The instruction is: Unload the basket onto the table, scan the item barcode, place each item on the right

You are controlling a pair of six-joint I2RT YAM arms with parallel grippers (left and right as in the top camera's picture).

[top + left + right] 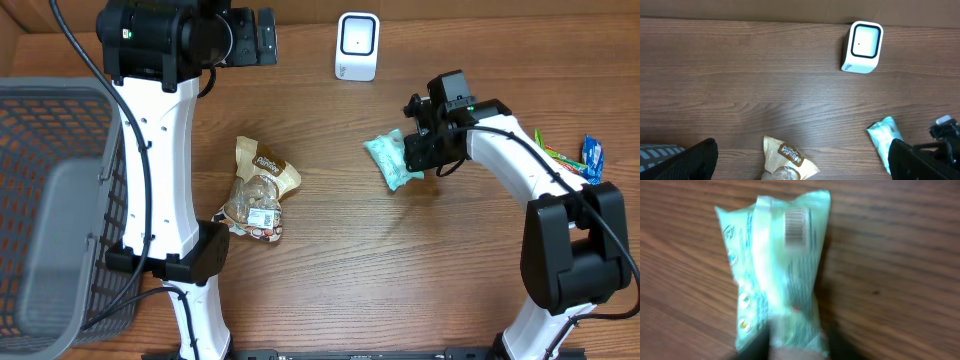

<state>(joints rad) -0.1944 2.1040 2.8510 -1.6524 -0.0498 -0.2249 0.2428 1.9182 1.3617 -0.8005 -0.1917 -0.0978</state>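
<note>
I see a pale mint-green packet (780,270) with white print and a dark-striped barcode (796,220). The scanner (356,46) is white, its face ringed in black. The snack bag (262,190) is tan and brown, the mesh basket (50,120) grey, the table (400,280) brown wood grain.

left gripper (266,37) spread wide, high up; right gripper (418,150) tilted inward, opening unclear.
</note>
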